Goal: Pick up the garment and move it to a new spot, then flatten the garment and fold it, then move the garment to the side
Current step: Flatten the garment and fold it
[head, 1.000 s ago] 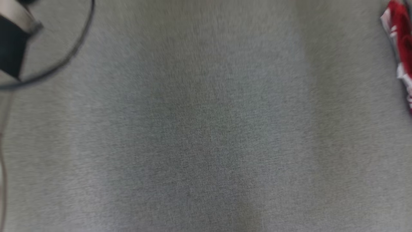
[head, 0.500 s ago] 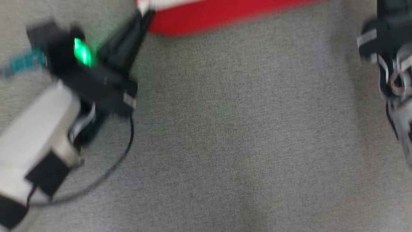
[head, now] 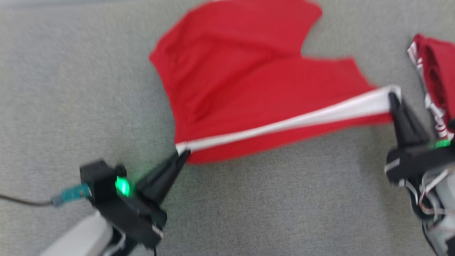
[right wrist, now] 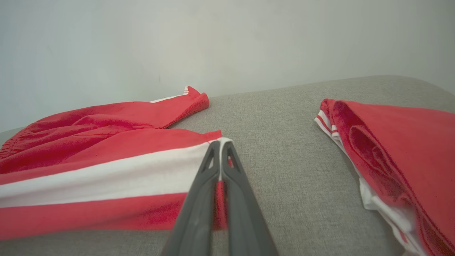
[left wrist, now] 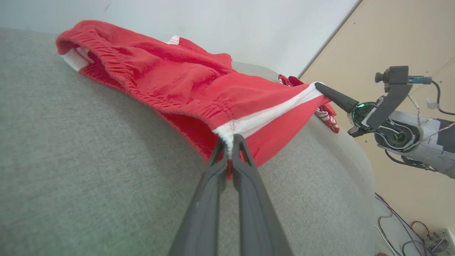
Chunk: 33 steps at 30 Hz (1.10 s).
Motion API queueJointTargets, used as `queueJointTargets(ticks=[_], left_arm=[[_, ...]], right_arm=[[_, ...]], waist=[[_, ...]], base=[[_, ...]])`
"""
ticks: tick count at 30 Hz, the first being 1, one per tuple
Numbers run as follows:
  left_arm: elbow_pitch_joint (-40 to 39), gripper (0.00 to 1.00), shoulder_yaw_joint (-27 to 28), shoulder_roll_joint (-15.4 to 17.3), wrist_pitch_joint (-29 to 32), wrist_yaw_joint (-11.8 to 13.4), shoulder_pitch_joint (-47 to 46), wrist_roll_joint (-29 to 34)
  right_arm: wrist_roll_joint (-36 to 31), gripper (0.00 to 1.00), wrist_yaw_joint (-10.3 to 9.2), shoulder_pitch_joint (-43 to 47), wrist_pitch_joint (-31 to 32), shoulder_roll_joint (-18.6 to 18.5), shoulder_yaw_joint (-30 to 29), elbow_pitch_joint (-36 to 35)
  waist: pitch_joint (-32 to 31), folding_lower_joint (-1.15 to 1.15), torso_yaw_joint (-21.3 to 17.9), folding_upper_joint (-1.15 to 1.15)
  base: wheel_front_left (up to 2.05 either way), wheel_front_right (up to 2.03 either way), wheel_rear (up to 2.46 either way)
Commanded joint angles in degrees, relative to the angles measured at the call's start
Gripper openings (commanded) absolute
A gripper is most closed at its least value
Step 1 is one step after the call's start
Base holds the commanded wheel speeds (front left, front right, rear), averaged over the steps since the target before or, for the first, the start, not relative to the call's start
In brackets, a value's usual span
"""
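The garment [head: 245,81] is a pair of red shorts with a white side stripe, stretched over the grey cushion. My left gripper [head: 183,153] is shut on the waistband end of that stripe, seen close up where the fingers pinch the garment [left wrist: 199,85] at the left gripper [left wrist: 230,144]. My right gripper [head: 392,95] is shut on the stripe's other end, at the leg hem; in its own view the right gripper [right wrist: 221,142] clamps the garment [right wrist: 106,156] there. The near edge is held taut and a little raised between the two.
A second red and white folded cloth [head: 435,78] lies at the cushion's right side, close to my right arm, also the folded cloth [right wrist: 398,149]. A pale wall stands behind the grey cushion [head: 249,206]. A cable [head: 21,202] trails from my left wrist.
My arms have come down, and the shorts and both grippers have come further into the picture. Both grips look the same as half a second ago.
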Motion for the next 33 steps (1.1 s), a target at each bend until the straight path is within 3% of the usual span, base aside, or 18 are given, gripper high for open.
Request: queueJointTargets(ticks=[1,9,21,26,33], left_arm=[[-0.29,0.0,0.72,-0.26,-0.01,0.02,2.91,0.99],[-3.62,0.0,4.01,-2.67,-0.01,0.02,14.33,5.34],[-5.68,0.0,5.36,-3.94,-0.01,0.02,22.9,4.21],[-5.53,0.0,3.89,-4.27,1.34,0.03,19.92,0.18],[-1.28,0.0,4.54,-9.38,4.73,0.01,13.31,-8.18]], right_arm=[[-0.16,0.0,-0.07,2.53,-0.05,-1.06,-0.44,-0.43],[-1.91,0.0,-0.07,14.67,-0.05,-1.82,-2.94,-4.62],[-1.87,0.0,-0.07,23.49,-0.05,-2.72,-4.91,-8.53],[-2.14,0.0,-0.07,19.61,0.73,-3.83,-3.55,-5.67],[0.57,0.0,-0.07,5.86,4.42,-2.34,1.74,2.08]], waist=[[-6.56,0.02,0.86,0.01],[-13.03,0.02,0.84,0.01],[-17.8,0.02,0.72,0.01],[-16.03,0.02,1.54,0.01],[-11.22,0.02,4.12,0.01]], base=[[0.0,0.0,0.0],[0.0,0.0,0.0],[0.0,0.0,0.0],[0.0,0.0,0.0],[0.0,0.0,0.0]])
